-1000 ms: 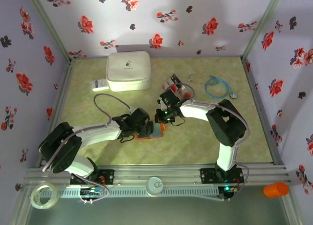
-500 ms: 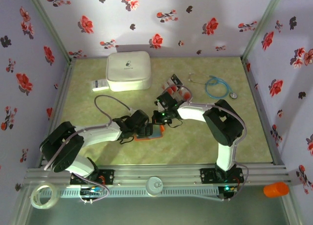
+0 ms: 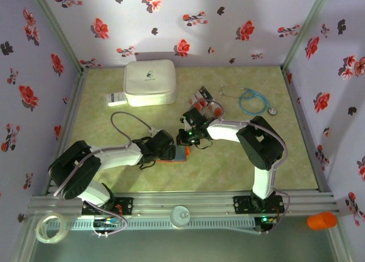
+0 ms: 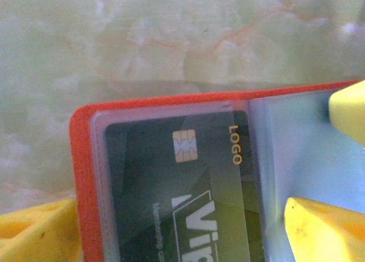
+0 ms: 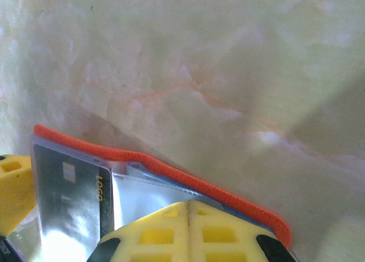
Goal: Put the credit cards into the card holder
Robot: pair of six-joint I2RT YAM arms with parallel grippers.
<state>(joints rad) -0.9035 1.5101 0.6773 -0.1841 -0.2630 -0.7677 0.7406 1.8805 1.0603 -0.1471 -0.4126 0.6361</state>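
Left hand (image 4: 177,233) is spread wide open, not pinching anything: one yellow finger (image 4: 34,233) sits right against the holder's (image 4: 82,176) orange edge and the other rests on its bluish inside. Right hand (image 5: 188,216) has its pads (image 5: 154,233) pushed together over the clear sleeves, and I can't tell if a flap is caught between them. The holder lies opened flat, inside up, mid-worktop (image 3: 256,159) between the two hands. Its long axis runs left-right, with the right end a touch farther from the bases. One dark card (image 4: 171,182) is already tucked in a sleeve by the orange edge. Its chip end points away from the left wrist camera, long axis toward it as far as I can see. More cards (image 3: 205,104) lie in a loose fan behind the right hand near a stethoscope (image 3: 254,101), too small to tell which way they point.
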